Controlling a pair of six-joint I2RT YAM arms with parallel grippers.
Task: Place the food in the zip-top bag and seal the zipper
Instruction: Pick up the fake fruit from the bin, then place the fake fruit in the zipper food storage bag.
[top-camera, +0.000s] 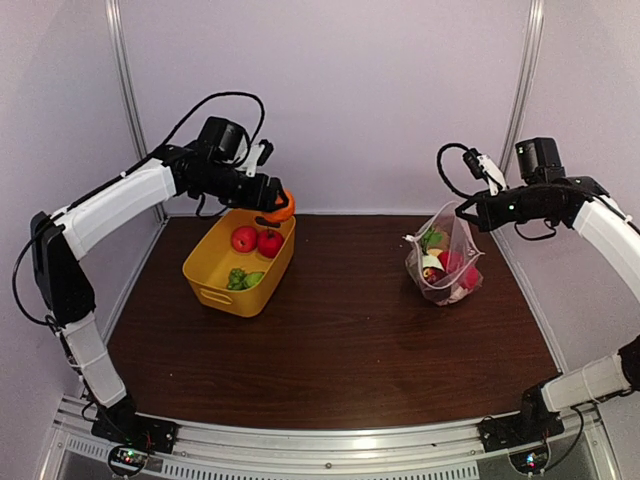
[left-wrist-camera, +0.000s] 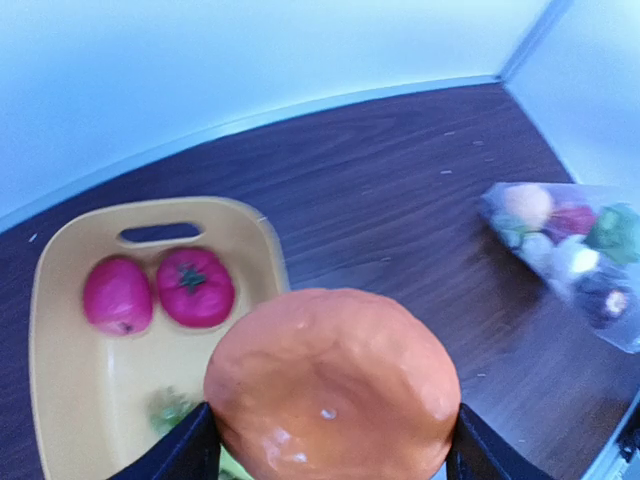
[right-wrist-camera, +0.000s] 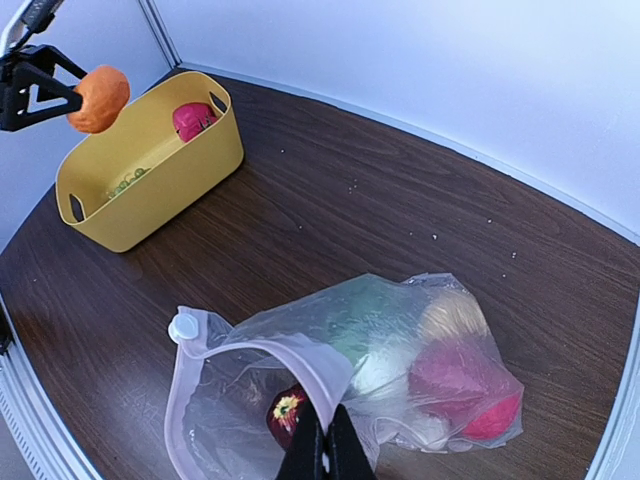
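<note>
Orange toy fruit (left-wrist-camera: 335, 385) sits gripped between my left fingers (left-wrist-camera: 185, 455), up above the yellow tub (top-camera: 215, 270). My right fingers (right-wrist-camera: 310, 455) pinch the zip-top bag (right-wrist-camera: 400, 340) by its mouth edge. More food (right-wrist-camera: 455, 385) lies inside it, on the worktop (top-camera: 340, 310).

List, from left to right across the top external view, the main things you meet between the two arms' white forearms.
left arm's white forearm → yellow tub → zip-top bag → right arm's white forearm
</note>
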